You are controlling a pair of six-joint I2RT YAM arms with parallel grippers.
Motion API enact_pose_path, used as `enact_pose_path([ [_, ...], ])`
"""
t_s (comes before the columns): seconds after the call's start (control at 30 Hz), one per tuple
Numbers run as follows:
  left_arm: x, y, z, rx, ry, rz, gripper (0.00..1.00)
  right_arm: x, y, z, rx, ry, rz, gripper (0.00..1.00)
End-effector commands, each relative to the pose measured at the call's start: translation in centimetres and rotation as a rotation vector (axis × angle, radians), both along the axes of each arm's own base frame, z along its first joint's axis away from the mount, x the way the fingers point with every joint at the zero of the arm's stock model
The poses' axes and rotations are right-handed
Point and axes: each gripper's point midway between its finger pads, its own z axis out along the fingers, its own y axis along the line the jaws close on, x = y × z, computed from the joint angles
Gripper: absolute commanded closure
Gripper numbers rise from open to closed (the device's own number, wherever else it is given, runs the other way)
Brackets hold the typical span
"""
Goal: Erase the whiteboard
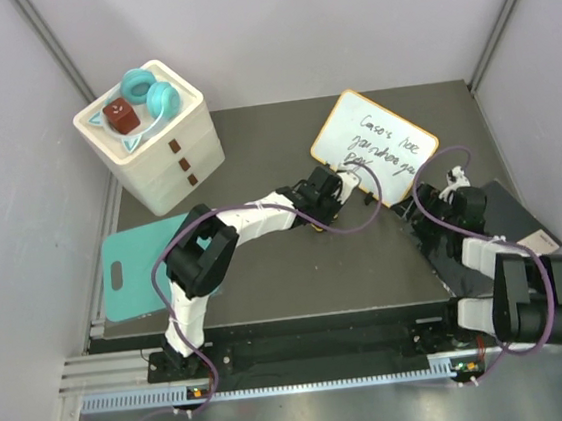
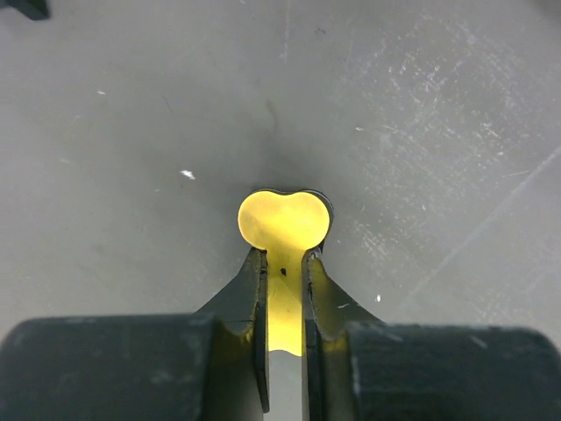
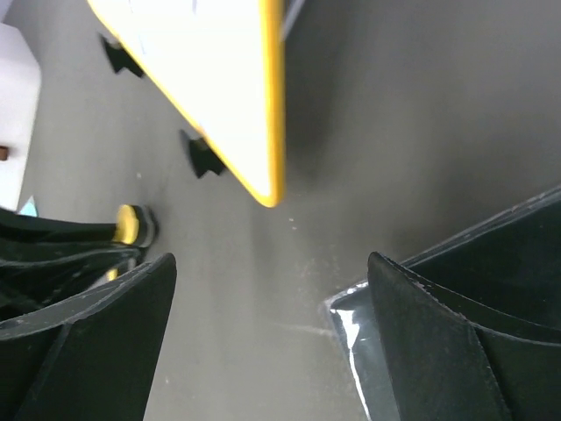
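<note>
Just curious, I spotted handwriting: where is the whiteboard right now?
From overhead, the whiteboard sits a little right of centre on the dark table, just beyond the left gripper, which pinches a small yellow piece.

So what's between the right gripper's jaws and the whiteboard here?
Only bare tabletop, seen in the right wrist view; the right gripper stands open short of the whiteboard corner. The yellow piece in the left gripper sits off to one side.

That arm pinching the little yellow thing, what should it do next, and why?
Probably lift the left claw and carry its yellow piece onto the whiteboard: the handwriting there is unwiped, and the claw sits low over the grey table beside the board's edge.
</note>
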Motion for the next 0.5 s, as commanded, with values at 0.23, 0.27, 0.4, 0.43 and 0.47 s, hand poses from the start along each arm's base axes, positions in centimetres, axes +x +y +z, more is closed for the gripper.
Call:
enact_pose_path([
  [0.23, 3.8, -0.6, 10.2, -0.248, -0.112, 0.117, 1.00, 4.4, -0.3, 2.6, 0.058, -0.161, -0.004, 0.21],
  [0.27, 3.4, -1.1, 10.4, -0.286, -0.081, 0.087, 1.00, 4.5, -0.2, 2.7, 0.071, -0.166, -0.003, 0.23],
  [0.4, 4.1, -1.5, 11.5, -0.365, -0.062, 0.090, 1.00, 5.6, 0.4, 3.6, 0.110, -0.224, 0.028, 0.32],
  [0.43, 4.2, -1.6, 11.6, -0.368, -0.065, 0.090, 1.00, 5.9, 0.3, 3.7, 0.116, -0.222, 0.017, 0.32],
  [0.47, 4.1, -1.7, 11.7, -0.369, -0.064, 0.085, 1.00, 6.0, 0.2, 3.1, 0.118, -0.207, 0.013, 0.32],
])
